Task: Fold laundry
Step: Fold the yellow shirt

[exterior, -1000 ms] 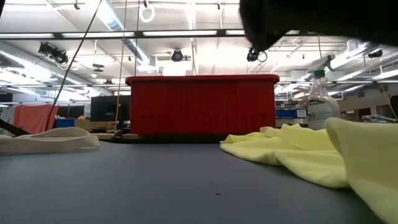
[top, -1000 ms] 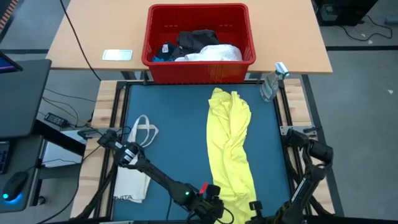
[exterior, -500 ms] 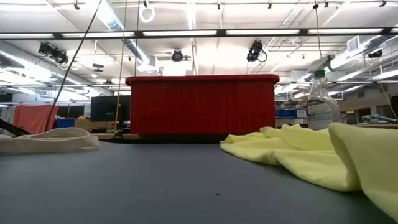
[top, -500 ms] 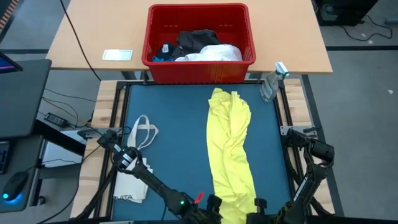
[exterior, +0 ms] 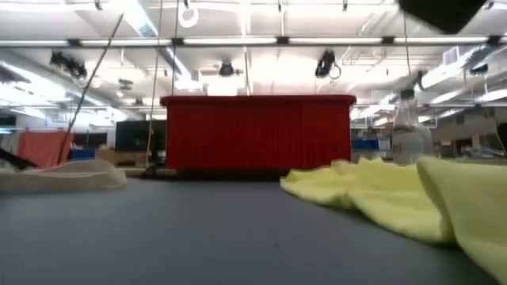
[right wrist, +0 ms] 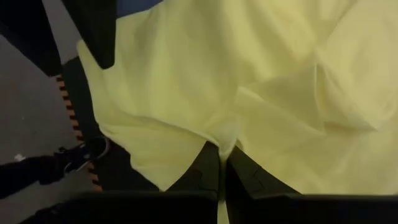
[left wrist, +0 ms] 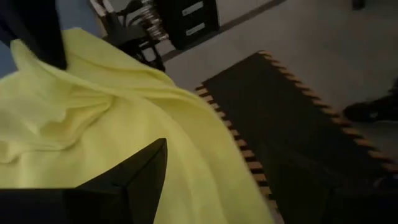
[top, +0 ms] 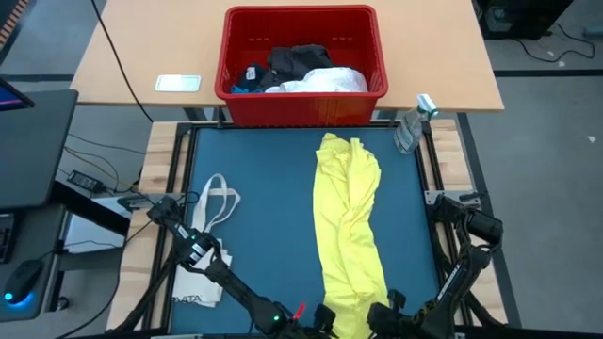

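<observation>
1. The dark blue tabletop (top: 254,217) carries a long yellow garment (top: 349,226), which runs in a rumpled strip from just in front of the red bin (top: 301,94) down to the near edge and spills over it.
2. The red bin sits on a wooden desk (top: 141,47) behind the tabletop and holds more laundry, a dark piece (top: 297,58) and a white piece (top: 320,82).
3. A cream tote bag (top: 203,254) lies at the left side; a spray bottle (top: 412,127) stands at the far right corner. Ceiling lights and shelving fill the room behind.
4. The right gripper (right wrist: 222,171) is clenched on a pinch of the yellow garment's hem at the near edge.
5. The left gripper (left wrist: 134,180) hangs just over the same hem; only 1 finger shows clearly, so I cannot tell how wide it stands.
6. From above, both grippers are cut off by the bottom edge.
</observation>
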